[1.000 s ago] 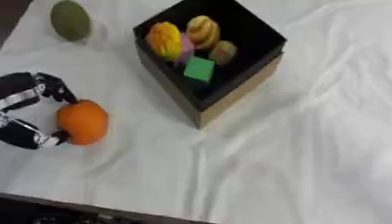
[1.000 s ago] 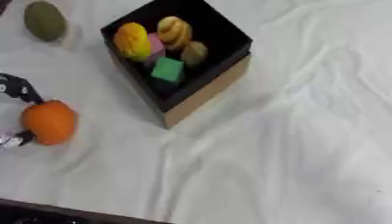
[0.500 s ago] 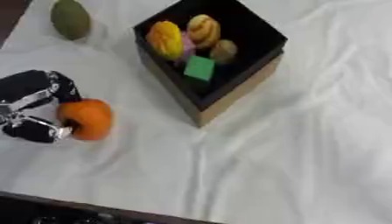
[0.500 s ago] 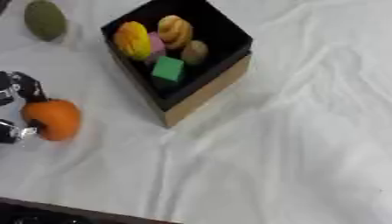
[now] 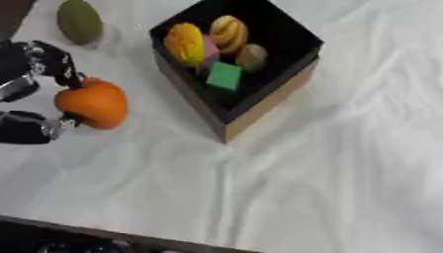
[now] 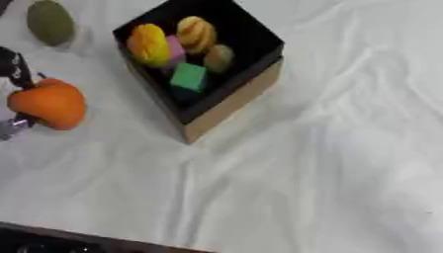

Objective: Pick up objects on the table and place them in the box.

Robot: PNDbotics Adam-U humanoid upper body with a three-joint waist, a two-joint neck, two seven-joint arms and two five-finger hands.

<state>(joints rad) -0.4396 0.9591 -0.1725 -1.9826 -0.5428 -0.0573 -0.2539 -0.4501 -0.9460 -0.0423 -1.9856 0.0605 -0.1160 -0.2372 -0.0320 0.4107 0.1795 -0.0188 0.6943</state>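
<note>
My left hand (image 5: 30, 94) comes in from the left edge, its fingers and thumb curled round an orange fruit (image 5: 93, 103), which hangs left of the box. The box (image 5: 232, 64) is black inside with brown cardboard sides and stands at the top middle. Inside it lie a yellow fruit (image 5: 186, 43), a pink piece (image 5: 208, 48), a ribbed yellow-brown piece (image 5: 228, 30), a small brownish fruit (image 5: 252, 56) and a green cube (image 5: 224, 76). An olive-green oval object (image 5: 79, 21) lies on the cloth at the top left. My right hand shows in neither view.
A wrinkled white cloth (image 5: 329, 163) covers the table. The table's dark front edge (image 5: 78, 239) runs along the bottom.
My left hand has closed on the orange fruit and carried it up and toward the box. The camera has not shifted.
</note>
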